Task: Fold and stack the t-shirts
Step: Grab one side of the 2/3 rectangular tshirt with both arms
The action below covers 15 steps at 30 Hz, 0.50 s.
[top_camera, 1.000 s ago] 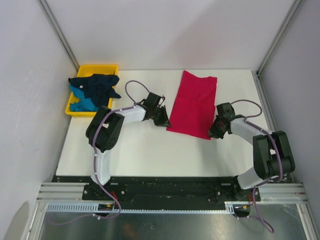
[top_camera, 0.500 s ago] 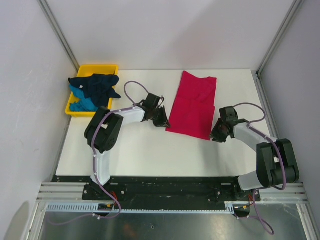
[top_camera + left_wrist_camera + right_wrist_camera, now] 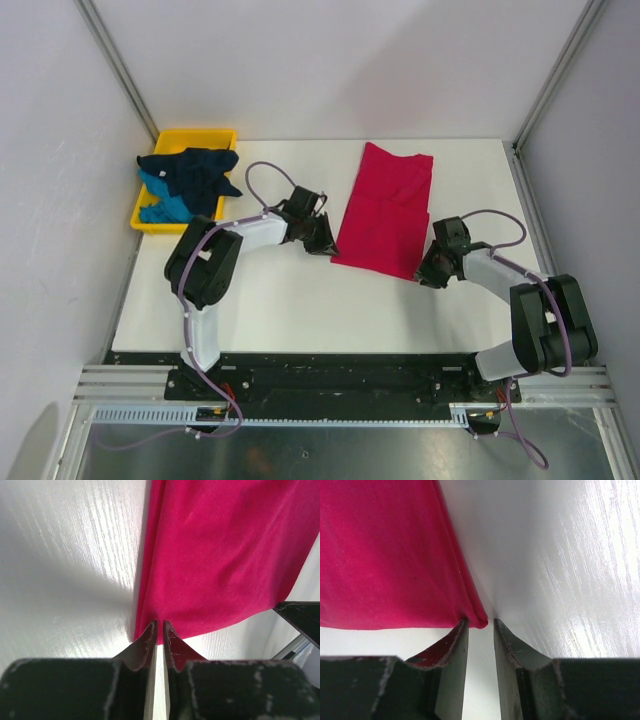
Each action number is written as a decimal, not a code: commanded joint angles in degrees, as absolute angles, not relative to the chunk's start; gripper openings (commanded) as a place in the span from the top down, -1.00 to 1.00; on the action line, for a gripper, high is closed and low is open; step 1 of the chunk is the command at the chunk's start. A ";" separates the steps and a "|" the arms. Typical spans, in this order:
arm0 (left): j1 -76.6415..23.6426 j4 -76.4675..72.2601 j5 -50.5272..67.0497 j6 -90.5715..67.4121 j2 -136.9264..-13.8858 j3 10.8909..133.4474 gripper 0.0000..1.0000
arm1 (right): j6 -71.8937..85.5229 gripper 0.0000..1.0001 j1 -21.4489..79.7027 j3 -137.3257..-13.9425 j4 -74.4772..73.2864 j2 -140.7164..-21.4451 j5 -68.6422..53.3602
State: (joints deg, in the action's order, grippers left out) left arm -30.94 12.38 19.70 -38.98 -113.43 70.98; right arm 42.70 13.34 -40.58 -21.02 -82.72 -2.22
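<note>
One crimson t-shirt (image 3: 385, 205) lay folded lengthwise on the tabletop (image 3: 280, 300) — navy shirt (image 3: 190, 170) and teal shirt (image 3: 155, 212) waited crumpled in the yellow tray (image 3: 195, 133). At its near corners, the left jaws nearly met, grip impossible to tell; the right jaws stood slightly parted.

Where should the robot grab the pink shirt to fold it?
Grab the pink shirt by its near corners, left and right, coming in low from the near edge. It lies flat in a long strip, and those corners stick out at its near end.
</note>
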 commanded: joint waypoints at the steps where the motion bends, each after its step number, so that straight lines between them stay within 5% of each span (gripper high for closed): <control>1: -30.69 13.13 19.57 -37.84 -109.65 70.65 0.74 | 44.24 0.37 13.81 -39.94 -19.86 -81.80 -0.17; 15: -29.97 13.14 20.29 -37.68 -106.54 69.40 0.67 | 45.59 0.36 14.11 -39.73 -18.96 -80.81 1.51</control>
